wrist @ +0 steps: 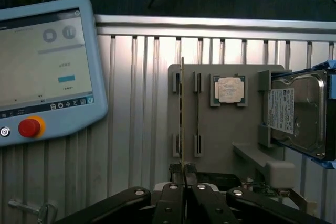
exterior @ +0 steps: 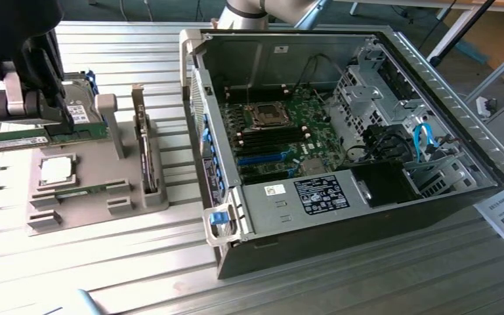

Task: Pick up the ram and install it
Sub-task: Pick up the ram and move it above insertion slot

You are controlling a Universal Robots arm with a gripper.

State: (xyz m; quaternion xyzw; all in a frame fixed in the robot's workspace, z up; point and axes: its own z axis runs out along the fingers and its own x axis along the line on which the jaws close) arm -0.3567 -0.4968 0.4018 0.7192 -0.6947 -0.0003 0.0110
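Observation:
The ram [exterior: 37, 140] is a long green stick with a white label, held level above the grey parts holder [exterior: 103, 177] at the exterior view's left. My gripper [exterior: 26, 123] is shut on its upper edge. In the wrist view the ram [wrist: 182, 114] shows edge-on as a thin line running away from the closed fingers [wrist: 173, 192] of my gripper [wrist: 184, 176], over the holder [wrist: 231, 140]. The open computer case [exterior: 409, 72] lies at the exterior view's right, with the motherboard's memory slots [exterior: 274, 139] exposed beside the processor socket [exterior: 268, 116].
A square silver processor chip [exterior: 57, 170] [wrist: 229, 88] rests in the holder. A silver hard drive [wrist: 294, 111] stands at the holder's edge. A teach pendant [wrist: 47, 72] lies on the ribbed metal table [exterior: 103, 262]. Cables and drive cages [exterior: 409, 144] fill the case's right side.

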